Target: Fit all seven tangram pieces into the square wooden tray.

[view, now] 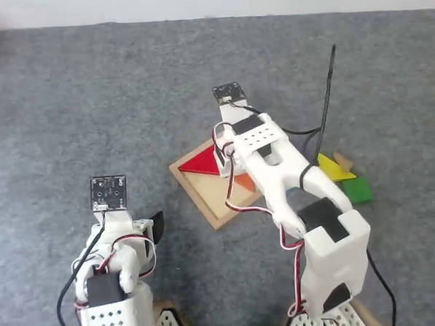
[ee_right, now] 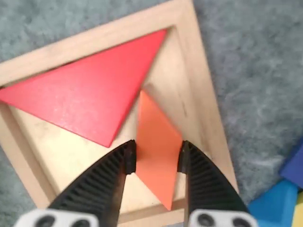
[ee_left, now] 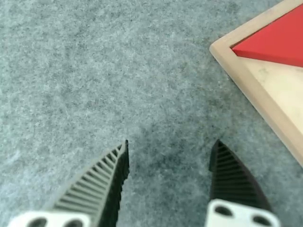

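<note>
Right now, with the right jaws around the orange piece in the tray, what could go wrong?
1. The orange piece sits between the right jaws with one tip at the red triangle; a push that way could shove the triangle or ride up on it.
2. Its other tip lies close to the tray rim, so it might catch there instead of settling flat.
3. The left jaws stand open over the mat beside a tray corner; a careless move could nudge the tray.

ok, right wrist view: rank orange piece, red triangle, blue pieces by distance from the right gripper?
1. orange piece, between the right gripper fingers, in the tray.
2. red triangle, beside it in the tray.
3. blue pieces, off the tray.
</note>
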